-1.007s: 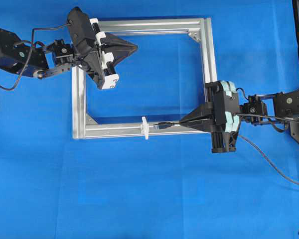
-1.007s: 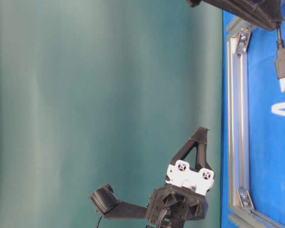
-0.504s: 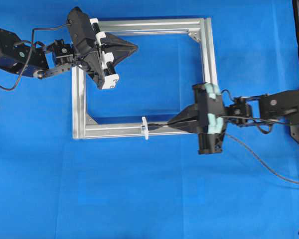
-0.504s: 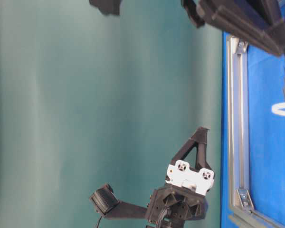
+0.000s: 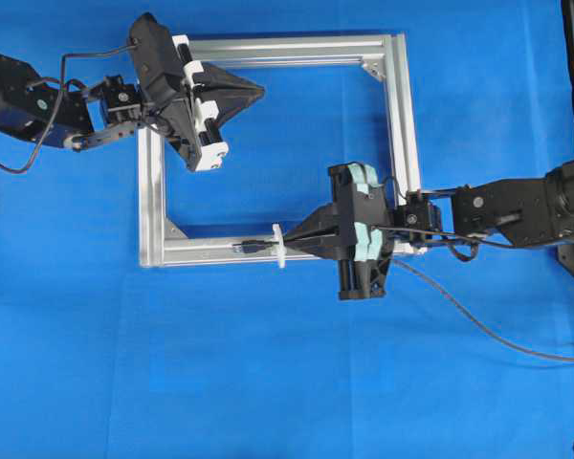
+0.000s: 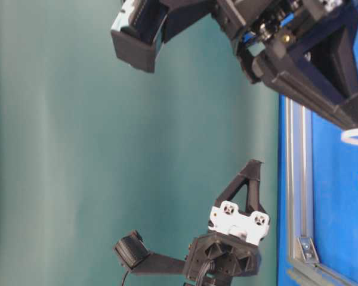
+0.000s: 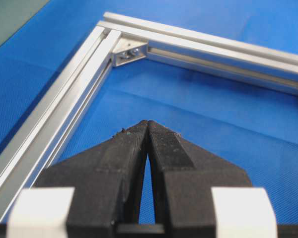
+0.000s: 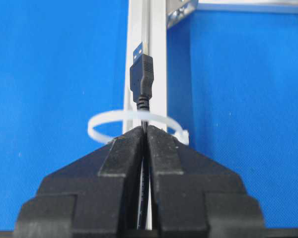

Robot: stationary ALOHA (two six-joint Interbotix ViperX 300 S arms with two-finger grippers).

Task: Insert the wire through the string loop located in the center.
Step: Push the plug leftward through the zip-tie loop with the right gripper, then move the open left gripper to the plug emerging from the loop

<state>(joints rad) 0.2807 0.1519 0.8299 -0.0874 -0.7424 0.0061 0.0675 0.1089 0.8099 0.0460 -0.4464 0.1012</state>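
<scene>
plug through the loop, right gripper pinching the wire.

left to right in the overhead view: black left gripper (image 5: 253,93) sits over the upper-left part of the silver aluminium rectangular frame (image 5: 399,134), fingers pressed together with nothing between them; the left wrist view shows the tips (image 7: 148,130) meeting above blue cloth (image 7: 228,114). on the frame's lower rail, the thin black wire with the dark metal-tipped usb plug (image 5: 252,248) pokes out on the left side of the tiny white translucent string loop (image 5: 279,246), which stands on that rail near its middle. just right of the loop, the black right gripper (image 5: 292,244) is clamped on the wire; the right wrist view shows the plug (image 8: 141,74) beyond the loop (image 8: 107,120), fingertips touching the loop's near edge.
</scene>
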